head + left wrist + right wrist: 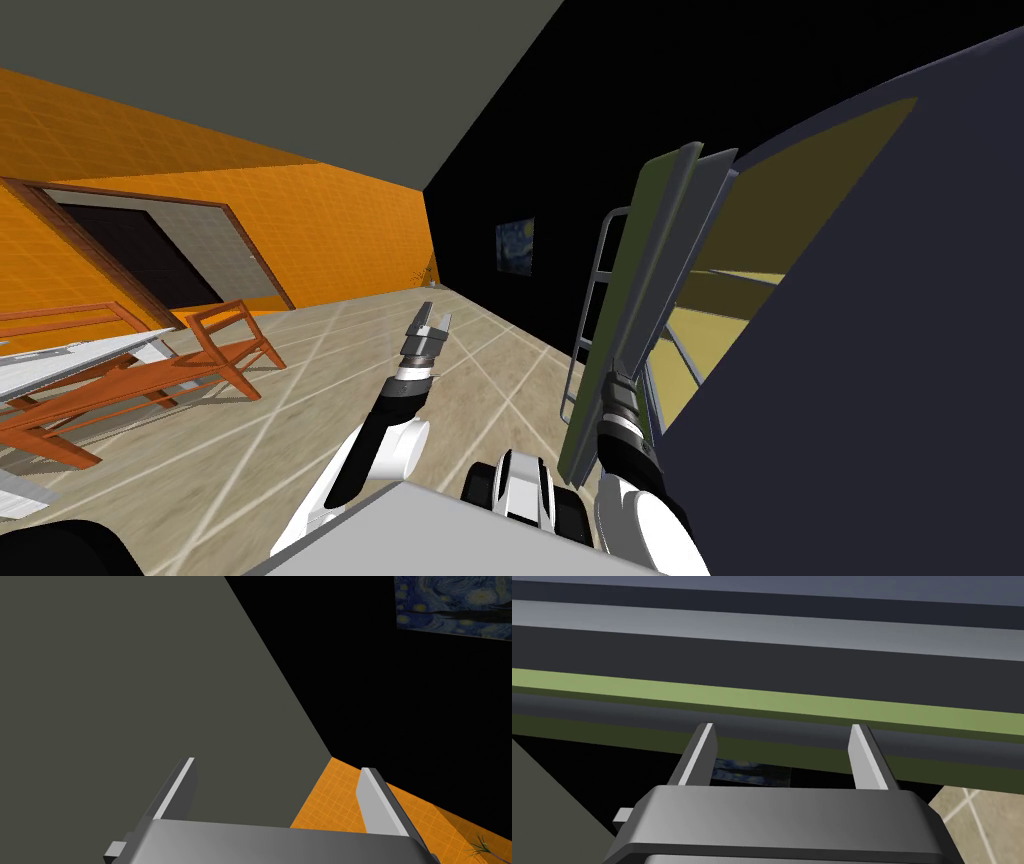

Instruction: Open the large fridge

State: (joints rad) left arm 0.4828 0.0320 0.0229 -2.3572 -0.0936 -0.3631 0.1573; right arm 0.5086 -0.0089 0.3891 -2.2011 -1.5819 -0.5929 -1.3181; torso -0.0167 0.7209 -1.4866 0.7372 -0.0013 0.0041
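on the right, the large fridge (880, 330) rises as a dark navy body, and its green door (650, 290) already stands part-way out from it, hinged on the far side, so that lit yellow shelves (725, 300) show in the gap. a grey ladder-like handle rail (592, 300) runs along the door's left face. the right jaws sit at the door's near lower edge. in the right wrist view their fingers (704, 743) are spread about a third of the frame apart and grip nothing, with the door's green edge (812, 703) and a dark bar running across just beyond the tips.

the left jaws hang over the tiled floor (300, 430), well left of the fridge, fingers (180, 786) spread wide and empty.

i judge the task to be in its swing step: the seal is broken, but the door is not fully wide. the next move likely calls for the right arm to press on that edge and sweep it leftward in an arc around the hinge, without slipping off.
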